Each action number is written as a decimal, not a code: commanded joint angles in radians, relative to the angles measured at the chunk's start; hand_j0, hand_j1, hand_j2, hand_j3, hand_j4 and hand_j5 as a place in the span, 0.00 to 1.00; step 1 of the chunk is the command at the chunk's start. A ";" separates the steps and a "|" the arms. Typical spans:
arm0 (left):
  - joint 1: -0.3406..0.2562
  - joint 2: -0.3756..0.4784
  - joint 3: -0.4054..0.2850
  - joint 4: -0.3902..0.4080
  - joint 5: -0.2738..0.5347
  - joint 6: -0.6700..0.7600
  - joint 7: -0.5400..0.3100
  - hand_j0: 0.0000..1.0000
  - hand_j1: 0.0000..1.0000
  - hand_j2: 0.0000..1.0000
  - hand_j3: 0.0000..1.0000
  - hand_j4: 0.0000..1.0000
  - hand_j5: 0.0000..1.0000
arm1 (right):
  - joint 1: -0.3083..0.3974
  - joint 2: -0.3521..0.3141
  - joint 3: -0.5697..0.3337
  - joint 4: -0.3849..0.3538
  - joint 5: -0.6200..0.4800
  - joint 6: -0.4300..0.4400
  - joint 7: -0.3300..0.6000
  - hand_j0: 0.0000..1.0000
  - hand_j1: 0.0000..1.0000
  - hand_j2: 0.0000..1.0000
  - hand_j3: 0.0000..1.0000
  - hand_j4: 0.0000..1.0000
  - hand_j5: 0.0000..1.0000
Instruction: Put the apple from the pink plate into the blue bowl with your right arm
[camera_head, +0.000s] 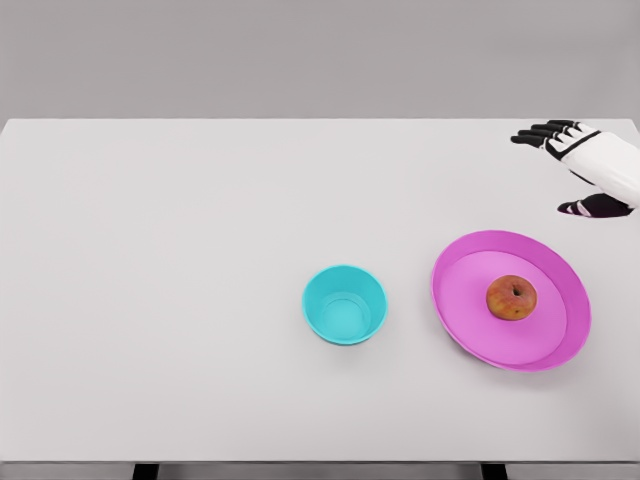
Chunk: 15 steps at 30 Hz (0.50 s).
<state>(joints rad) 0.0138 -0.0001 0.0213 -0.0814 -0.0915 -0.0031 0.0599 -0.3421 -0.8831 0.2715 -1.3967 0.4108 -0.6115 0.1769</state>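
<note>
Apple waiting on a pink plate, robot hand nearby.

The apple (511, 298) sits on the pink plate (470, 320), right of the blue bowl (345, 305). The right hand (575, 165) hovers beyond, fingers spread, empty. The apple looks firm, smooth and round; gripping around its widest part seems best.

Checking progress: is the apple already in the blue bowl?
No, the apple lies on the pink plate; the blue bowl holds nothing.

Bright, even, diffuse light covers the white table (200, 250); shadows are faint and soft, with no glare. The render is sharp throughout, without blur or edge distortion.
</note>
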 joint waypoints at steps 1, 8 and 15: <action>0.000 0.000 0.000 0.000 0.001 0.000 0.000 1.00 1.00 1.00 1.00 1.00 1.00 | 0.000 0.000 -0.002 0.004 -0.006 0.001 -0.001 1.00 1.00 1.00 1.00 1.00 1.00; 0.000 0.000 0.000 0.000 -0.001 0.000 0.000 1.00 1.00 1.00 1.00 1.00 1.00 | 0.020 -0.059 0.002 -0.096 -0.009 0.001 0.079 1.00 1.00 1.00 1.00 1.00 1.00; 0.000 0.000 0.000 0.000 0.001 0.000 0.000 1.00 1.00 1.00 1.00 1.00 1.00 | 0.034 -0.119 -0.011 -0.183 -0.049 0.001 0.361 1.00 1.00 1.00 1.00 1.00 1.00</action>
<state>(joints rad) 0.0138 -0.0001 0.0214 -0.0815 -0.0913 -0.0031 0.0599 -0.3007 -0.9916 0.2630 -1.5644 0.3786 -0.6129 0.4826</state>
